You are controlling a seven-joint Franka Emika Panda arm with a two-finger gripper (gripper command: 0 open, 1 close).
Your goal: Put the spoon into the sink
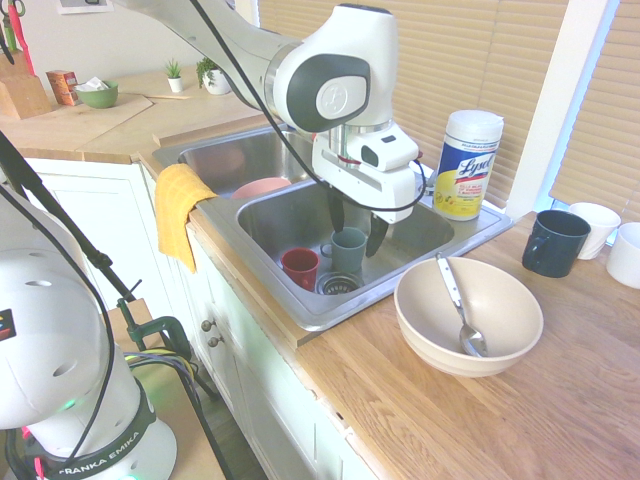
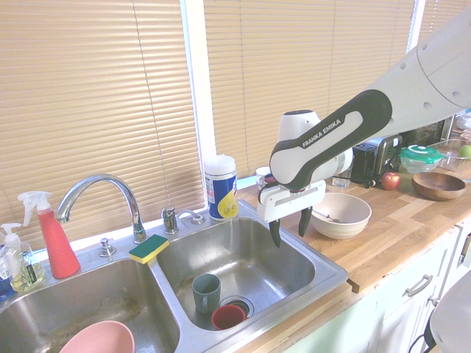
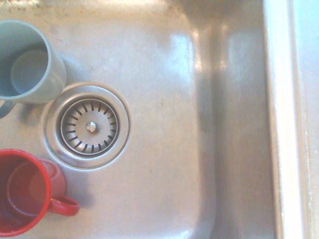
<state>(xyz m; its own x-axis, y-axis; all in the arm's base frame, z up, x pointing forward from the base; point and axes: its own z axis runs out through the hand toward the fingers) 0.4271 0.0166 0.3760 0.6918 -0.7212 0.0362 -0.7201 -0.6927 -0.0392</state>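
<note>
The gripper [image 1: 356, 232] hangs above the sink [image 1: 300, 305], over the basin that holds the cups, pointing straight down with its dark fingers [image 2: 274, 234] spread wide and nothing between them. "FRANKA EMIKA" is printed along the arm's dark band. The spoon [image 1: 461, 306] is not in the sink: it lies in the beige bowl [image 1: 430, 325] on the wooden counter [image 1: 480, 420] just beside the sink, its scoop at the bottom and its handle leaning up against the bowl's wall. Inside the sink, a grey-green cup [image 1: 349, 250] and a red cup [image 1: 300, 267] stand next to the drain strainer [image 3: 89, 127]. On the sink's rim stands a white tub [image 1: 467, 164] with a yellow label reading "Lysol". A yellow cloth [image 1: 178, 210] hangs over the sink's front edge.
</note>
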